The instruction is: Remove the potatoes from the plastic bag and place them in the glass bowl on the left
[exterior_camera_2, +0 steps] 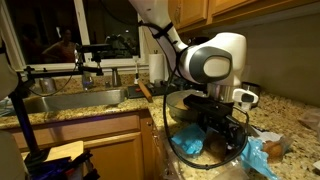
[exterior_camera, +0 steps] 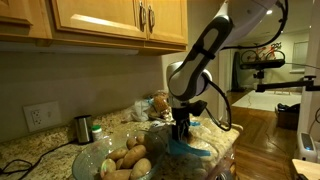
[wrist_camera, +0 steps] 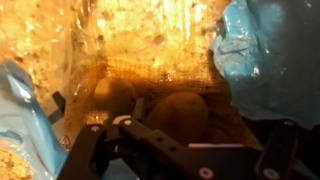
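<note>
Robot at work in a home kitchen: the arm's tool [wrist_camera: 188, 132] hangs inside the open plastic bag [wrist_camera: 150, 50] on the granite bench [exterior_camera: 30, 155]. Its jaws are spread apart on either side of a potato [wrist_camera: 180, 112] and do not grip it. A second potato [wrist_camera: 112, 95] lies just beside. Crinkled film and blue folds [wrist_camera: 250, 60] crowd the tool. In an exterior view, the glass bowl [exterior_camera: 88, 160] near the bag holds several potatoes, with a metal cup [exterior_camera: 82, 128] behind it.

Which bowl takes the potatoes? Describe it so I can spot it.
Find the granite counter under the wooden cabinets. Beside the tool, which reaches down into the plastic bag, sits the glass bowl. Unlike the small metal cup behind it, it is wide, clear and holds loose potatoes.
</note>
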You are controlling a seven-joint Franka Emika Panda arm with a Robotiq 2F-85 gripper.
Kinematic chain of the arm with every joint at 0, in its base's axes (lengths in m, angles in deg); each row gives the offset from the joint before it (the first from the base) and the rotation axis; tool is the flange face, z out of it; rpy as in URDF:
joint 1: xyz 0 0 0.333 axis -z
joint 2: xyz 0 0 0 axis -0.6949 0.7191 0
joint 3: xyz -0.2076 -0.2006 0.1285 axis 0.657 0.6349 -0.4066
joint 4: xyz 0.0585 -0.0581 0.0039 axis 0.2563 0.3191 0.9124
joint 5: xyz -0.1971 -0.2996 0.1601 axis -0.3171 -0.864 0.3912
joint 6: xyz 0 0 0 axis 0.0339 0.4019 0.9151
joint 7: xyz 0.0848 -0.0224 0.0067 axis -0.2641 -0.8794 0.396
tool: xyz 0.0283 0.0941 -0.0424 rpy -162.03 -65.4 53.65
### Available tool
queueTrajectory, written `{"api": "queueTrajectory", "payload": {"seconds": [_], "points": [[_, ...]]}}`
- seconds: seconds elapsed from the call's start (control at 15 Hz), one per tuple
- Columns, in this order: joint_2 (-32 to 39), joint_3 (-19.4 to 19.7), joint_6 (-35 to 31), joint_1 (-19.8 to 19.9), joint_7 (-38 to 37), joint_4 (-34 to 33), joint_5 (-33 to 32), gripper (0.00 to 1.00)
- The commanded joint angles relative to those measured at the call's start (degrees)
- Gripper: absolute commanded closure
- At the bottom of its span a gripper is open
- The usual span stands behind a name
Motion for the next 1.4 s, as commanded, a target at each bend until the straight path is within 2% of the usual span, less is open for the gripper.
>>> {"api": "queueTrajectory", "payload": {"seconds": [0.0, 0.33, 0.4, 0.47, 0.8, 0.87, 1.33], "points": [[-1.77, 0.82, -3.48, 1.25, 0.77, 3.27, -0.35, 0.0], [-1.53, 1.71, -6.91, 2.5, 2.5, 3.3, -0.83, 0.0], [-1.53, 1.52, -7.46, 2.76, 3.11, 3.19, -0.49, 0.17], [-1.47, 1.36, -7.92, 2.95, 3.57, 3.1, -0.37, 0.26], [-0.9, 0.71, -8.15, 3.46, 5.68, 2.61, 0.39, 0.61], [-0.89, 0.67, -8.1, 3.56, 6.02, 2.6, 0.5, 0.65], [-2.58, -0.02, -6.19, 4.85, 9.03, 3.79, 2.43, 0.66]]}}
